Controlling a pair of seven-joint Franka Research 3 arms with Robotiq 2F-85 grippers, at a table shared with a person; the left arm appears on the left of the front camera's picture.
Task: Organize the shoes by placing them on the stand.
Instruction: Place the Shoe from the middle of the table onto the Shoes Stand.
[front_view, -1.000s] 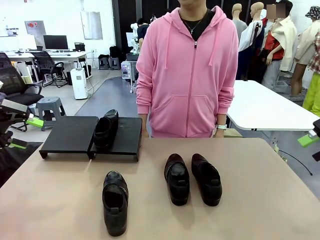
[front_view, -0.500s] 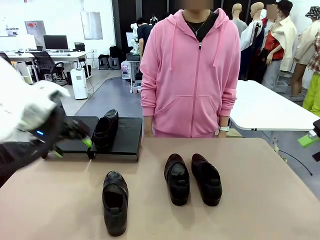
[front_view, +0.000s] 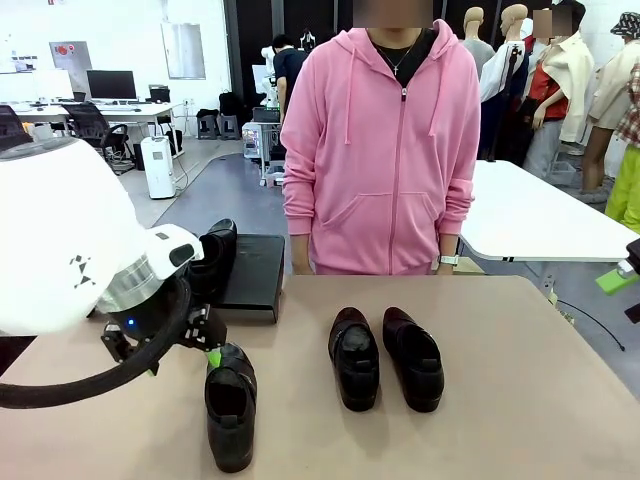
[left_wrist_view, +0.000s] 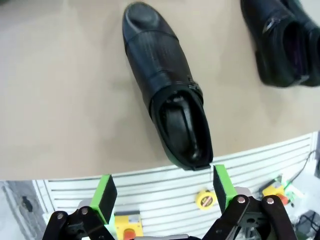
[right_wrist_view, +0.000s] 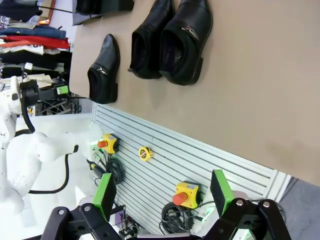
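I see my left arm (front_view: 60, 240) bulking large at the left of the front view, bent low over the table (front_view: 520, 400). The left gripper (left_wrist_view: 163, 189) is released, with its green pads (left_wrist_view: 105, 192) spread wide and nothing in them. In its wrist view the near shoe (left_wrist_view: 165, 85) lies just ahead of the gap. The heel is at my edge of the table and the toe points away, and neither pad touches it. In the front view one green pad sits right by that shoe's toe.

Behind the arm is the stand (front_view: 250, 275), with its left part hidden from me. One shoe (front_view: 212, 258) rests on it, half covered by my wrist.

At mid-table a pair (front_view: 385, 358) of shoes lies side by side, close together and well apart from the stand. A person (front_view: 385, 140) in a pink hoodie stands at the far edge.

On the right, the right gripper (right_wrist_view: 162, 192) is also released and empty. It hangs off my side of the table and looks across at the shoes.
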